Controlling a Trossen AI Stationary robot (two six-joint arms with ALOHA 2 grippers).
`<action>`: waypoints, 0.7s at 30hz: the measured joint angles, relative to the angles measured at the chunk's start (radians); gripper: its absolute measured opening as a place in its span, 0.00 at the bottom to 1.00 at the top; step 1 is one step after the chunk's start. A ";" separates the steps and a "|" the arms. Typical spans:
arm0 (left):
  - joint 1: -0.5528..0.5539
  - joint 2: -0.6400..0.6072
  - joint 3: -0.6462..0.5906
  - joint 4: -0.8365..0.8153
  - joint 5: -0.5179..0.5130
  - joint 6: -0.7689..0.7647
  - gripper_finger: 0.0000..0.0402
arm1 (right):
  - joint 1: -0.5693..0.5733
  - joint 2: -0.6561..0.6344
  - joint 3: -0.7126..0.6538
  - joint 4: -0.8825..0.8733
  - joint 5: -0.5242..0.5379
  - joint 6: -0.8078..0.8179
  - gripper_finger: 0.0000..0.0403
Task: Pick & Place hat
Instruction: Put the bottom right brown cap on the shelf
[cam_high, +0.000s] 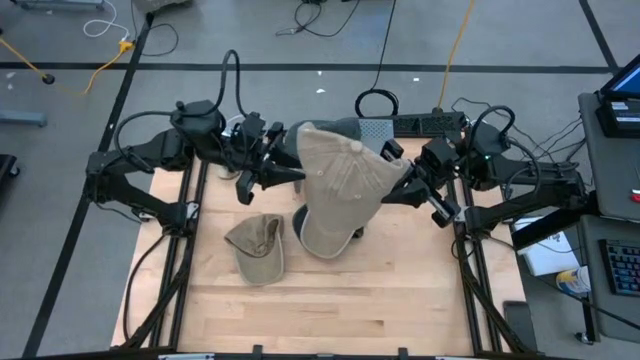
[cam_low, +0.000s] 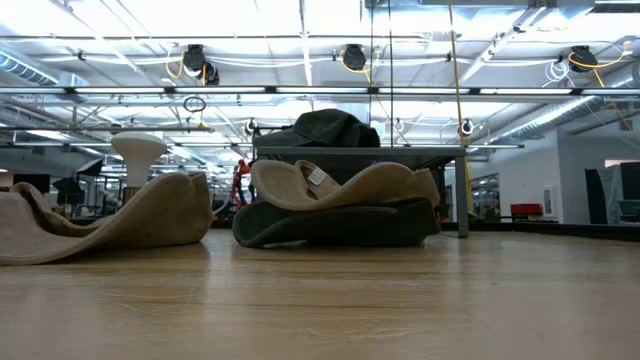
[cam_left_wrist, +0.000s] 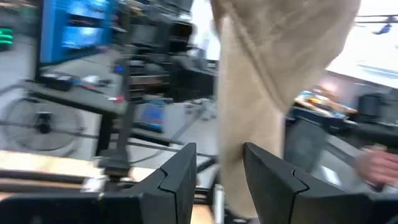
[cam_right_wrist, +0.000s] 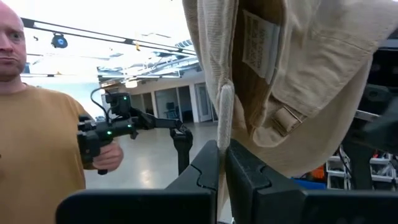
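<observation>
A tan hat (cam_high: 345, 172) hangs in the air over the middle of the table, held by my right gripper alone. My left gripper (cam_high: 300, 174) is at its left edge, part open around tan cloth (cam_left_wrist: 239, 124). My right gripper (cam_high: 398, 180) is at its right edge, shut on the rim; the hat's inside with a white label (cam_right_wrist: 256, 43) and a strap buckle faces it. On the table below, a second tan hat (cam_low: 340, 185) lies on a dark hat (cam_low: 330, 225). A third tan hat (cam_high: 256, 246) lies on its rim to the left. Neither gripper shows in the low view. My left gripper has a hanging fold of the hat's cloth (cam_left_wrist: 235, 168) between its two fingers, coming level from the table's left. The hat is lifted clear of the table. My right gripper pinches the hat's rim edge (cam_right_wrist: 224, 118) between its two fingers, coming from the table's right and slanting slightly upward. The crown spreads out beyond the fingers, and the hat is clear of the table.
A dark hat (cam_low: 330, 128) sits on a grey stand at the table's far edge. A person in a mustard shirt (cam_right_wrist: 37, 143) stands beyond the table holding a device. The near half of the wooden table (cam_high: 330, 310) has free room.
</observation>
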 joint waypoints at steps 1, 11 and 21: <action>0.000 0.004 0.000 0.012 0.032 -0.004 0.34 | -0.002 0.004 0.000 0.000 0.000 0.001 0.01; -0.006 0.007 0.000 0.035 0.125 -0.039 0.31 | -0.019 0.015 -0.002 -0.018 0.028 -0.001 0.01; -0.008 0.002 0.002 0.045 0.165 -0.041 0.03 | -0.047 0.012 -0.001 -0.028 0.136 0.016 0.08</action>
